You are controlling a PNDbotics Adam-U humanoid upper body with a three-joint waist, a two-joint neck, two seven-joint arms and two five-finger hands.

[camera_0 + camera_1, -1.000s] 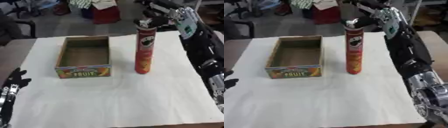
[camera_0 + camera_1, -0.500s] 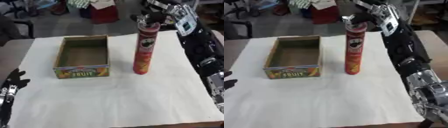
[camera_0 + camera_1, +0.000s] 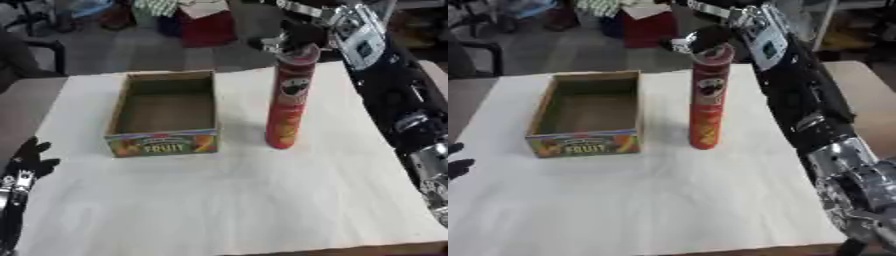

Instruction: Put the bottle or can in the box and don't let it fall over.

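The tall red can [image 3: 286, 97] is standing upright on the white table cover [image 3: 219, 200], just beside the right-hand wall of the cardboard box [image 3: 166, 115], which is lying open-topped and empty with its printed fruit label facing the robot. The right hand [image 3: 702, 39] is reaching in from the upper right and is sitting at the very top of the can, at its lid; whether its fingers are curling round the rim or merely resting against it cannot be told, though the pale lid is standing out from the black hand in both views. Taking the can from the top appears deliberate: a container this tall and narrow is likely to topple if pushed low on its side, whereas a hold at the lid should let it hang straight for a lift over the box wall (a judgement, not an observation). The can is not yet in the box. The left hand [image 3: 26, 160] is resting idle at the lower left edge, fingers relaxed and pointing up, well apart from both can and box.
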